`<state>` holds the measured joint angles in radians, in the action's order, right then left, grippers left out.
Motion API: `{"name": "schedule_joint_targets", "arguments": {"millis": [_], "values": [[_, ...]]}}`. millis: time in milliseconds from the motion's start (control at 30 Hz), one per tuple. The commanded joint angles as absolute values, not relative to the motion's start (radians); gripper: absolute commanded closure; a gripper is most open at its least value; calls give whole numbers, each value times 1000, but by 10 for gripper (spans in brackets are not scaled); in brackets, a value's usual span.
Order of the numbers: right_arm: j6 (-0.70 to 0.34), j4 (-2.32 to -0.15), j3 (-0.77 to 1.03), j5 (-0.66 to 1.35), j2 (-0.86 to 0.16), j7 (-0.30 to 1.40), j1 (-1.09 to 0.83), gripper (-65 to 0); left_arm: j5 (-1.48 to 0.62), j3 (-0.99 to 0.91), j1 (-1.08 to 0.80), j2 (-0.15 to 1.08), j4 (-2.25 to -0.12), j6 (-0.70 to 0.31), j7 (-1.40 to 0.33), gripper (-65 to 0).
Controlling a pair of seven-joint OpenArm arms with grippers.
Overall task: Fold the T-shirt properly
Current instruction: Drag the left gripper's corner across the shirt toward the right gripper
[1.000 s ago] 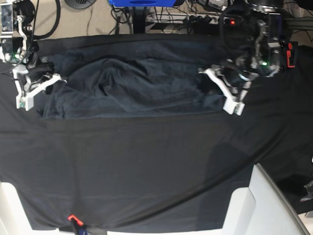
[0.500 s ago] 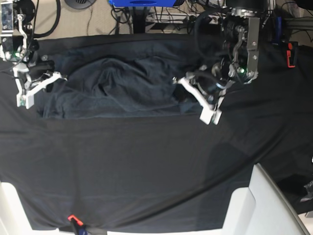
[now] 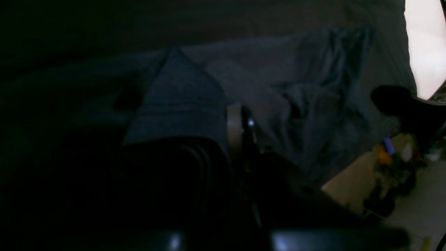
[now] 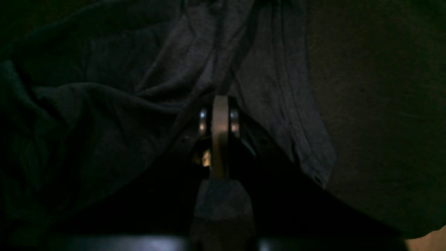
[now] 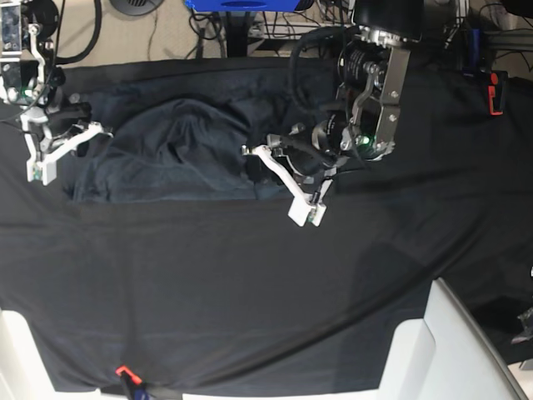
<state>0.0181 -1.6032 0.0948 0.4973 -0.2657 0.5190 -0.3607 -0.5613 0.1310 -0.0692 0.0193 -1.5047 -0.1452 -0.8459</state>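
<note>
The dark slate-grey T-shirt (image 5: pixel 166 158) lies crumpled across the back left of the black table cover. Its right end is doubled over toward the middle. My left gripper (image 5: pixel 254 167) is shut on that doubled edge, above the shirt's centre. In the left wrist view a fold of the T-shirt (image 3: pixel 181 104) drapes off the left gripper (image 3: pixel 237 115). My right gripper (image 5: pixel 93 130) is shut on the shirt's left end. In the right wrist view the T-shirt (image 4: pixel 104 104) runs up out of the closed right gripper (image 4: pixel 220 101).
The black table cover (image 5: pixel 250 283) spans the whole table. White panels stand at the front right (image 5: pixel 450 350) and front left (image 5: pixel 17 358). A red clip (image 5: pixel 123 371) sits on the front edge. Cables and a blue object (image 5: pixel 241 4) lie beyond the far edge.
My left arm has swept inward across the table, pulling the shirt's right end over its middle. The right arm has stayed in place, still gripping.
</note>
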Motion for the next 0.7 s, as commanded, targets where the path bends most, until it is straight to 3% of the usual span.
{"name": "schedule_joint_targets", "arguments": {"millis": [0, 667], "values": [[16, -1618, 104, 504, -278, 499, -355, 0, -576, 136, -58, 8, -1508, -150, -831, 0], [16, -1618, 105, 504, -280, 498, -354, -2, -576, 208, -1, -13, -1403, -150, -828, 0]]}}
